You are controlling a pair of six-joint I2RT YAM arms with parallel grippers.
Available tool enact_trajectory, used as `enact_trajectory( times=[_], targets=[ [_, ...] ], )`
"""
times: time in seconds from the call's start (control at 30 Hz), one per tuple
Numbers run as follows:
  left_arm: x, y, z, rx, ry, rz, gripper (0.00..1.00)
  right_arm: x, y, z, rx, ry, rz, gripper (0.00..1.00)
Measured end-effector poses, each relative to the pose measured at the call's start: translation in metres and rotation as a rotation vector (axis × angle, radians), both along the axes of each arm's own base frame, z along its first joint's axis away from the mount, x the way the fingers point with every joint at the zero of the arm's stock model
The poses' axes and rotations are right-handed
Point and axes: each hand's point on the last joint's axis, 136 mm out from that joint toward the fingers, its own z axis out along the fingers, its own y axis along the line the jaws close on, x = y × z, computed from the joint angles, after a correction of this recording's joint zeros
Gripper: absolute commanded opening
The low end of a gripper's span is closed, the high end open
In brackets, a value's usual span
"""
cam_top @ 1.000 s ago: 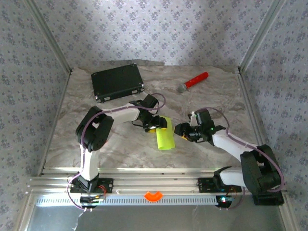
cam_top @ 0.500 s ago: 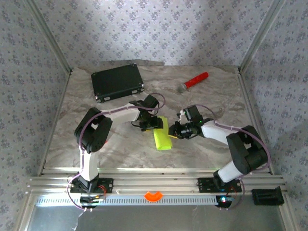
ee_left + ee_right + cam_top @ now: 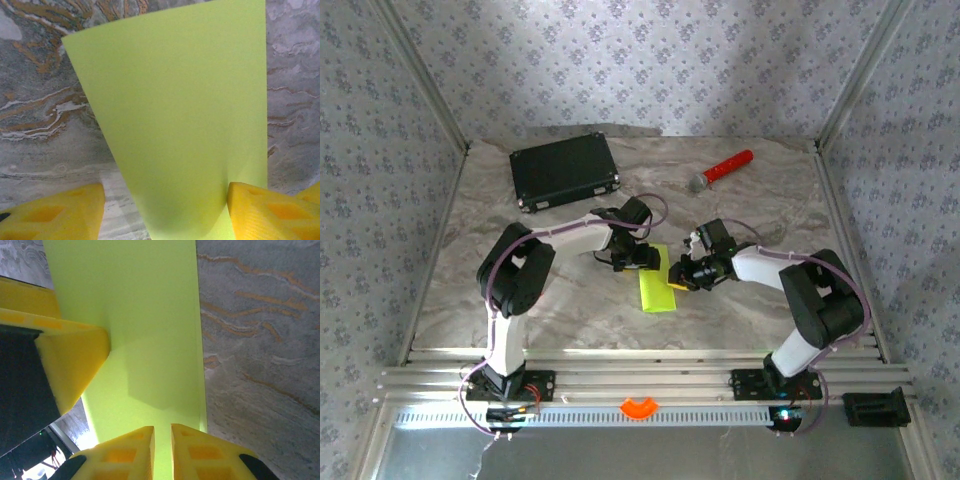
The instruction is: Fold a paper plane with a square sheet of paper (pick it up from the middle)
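Paper (image 3: 657, 287) sits mid-desk (image 3: 770, 210), folded into a narrow lime strip that runs near-to-far. Left pincer (image 3: 638, 258) is at the strip's far-left end and right pincer (image 3: 682, 276) is at its right edge. Both are low over it, with tips close to each other.

Left wrist view: left pincer jaws are apart and the paper runs up between the two yellow fingers (image 3: 265, 210). The right-hand finger touches the paper's edge. The left-hand one stands clear, with bare desk showing between it and the paper. No clamp here.

Right wrist view: right pincer fingers (image 3: 120, 455) are nearly together with only a thin slit, and lime paper shows in the slit, so it is not clamped on the paper's edge. One left-pincer finger touches the paper from the left side of that view. The strip stretches away over marbled desk.

Black case (image 3: 565, 170) is far left and mic (image 3: 722, 169) is far right, both well apart from the paper.
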Motion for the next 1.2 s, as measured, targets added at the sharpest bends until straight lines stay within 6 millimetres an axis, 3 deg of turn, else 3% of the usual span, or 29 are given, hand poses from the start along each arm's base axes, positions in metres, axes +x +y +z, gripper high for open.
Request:
enact_trajectory(
  times=[0.53,0.67,0.8,0.93,1.2],
  targets=[
    [0.001,0.001,0.0,0.01,-0.006,-0.009,0.71,-0.005,0.013,-0.021,-0.061,0.064,0.028,0.1],
    [-0.009,0.016,0.006,-0.002,-0.026,0.007,0.73,-0.008,0.018,-0.022,-0.082,0.074,0.012,0.11],
    [-0.014,0.034,0.026,-0.075,-0.061,0.065,0.74,-0.014,0.032,-0.022,-0.074,0.092,-0.019,0.1],
    [-0.008,0.04,0.043,-0.18,-0.099,0.119,0.72,-0.018,0.04,-0.022,-0.032,0.099,-0.081,0.1],
    [-0.012,0.032,0.035,-0.269,-0.058,0.11,0.69,-0.018,0.042,-0.021,-0.004,0.105,-0.142,0.11]
  ],
)
